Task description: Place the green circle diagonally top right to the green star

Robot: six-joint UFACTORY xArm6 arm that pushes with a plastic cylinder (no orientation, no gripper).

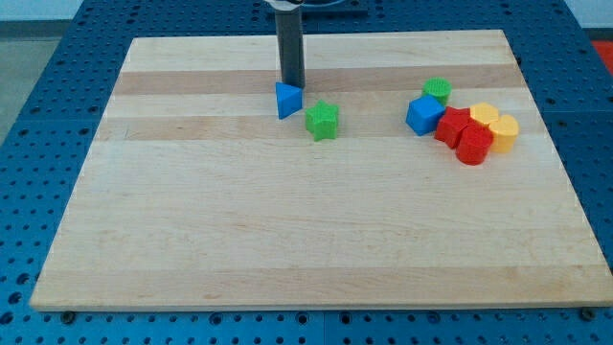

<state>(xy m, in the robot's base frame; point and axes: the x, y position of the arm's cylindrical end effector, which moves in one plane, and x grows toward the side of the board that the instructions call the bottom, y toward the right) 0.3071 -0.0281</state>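
Camera view shows my tip (pixel 291 83) touching the top edge of the blue triangle (pixel 287 100), just left of the green star (pixel 323 120). No claw exists here, only a bare rod. The green circle (pixel 437 91) sits well to the right, just behind the blue cube (pixel 424 115) on the surface (pixel 287 240). I judge the approach not yet begun; next, circle around and push it leftward.

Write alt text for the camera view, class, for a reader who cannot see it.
A dark rod's tip rests just above a blue triangle on a wooden board, with a green star beside it. At the view's right, a green circle sits clustered with blue, red and yellow blocks.
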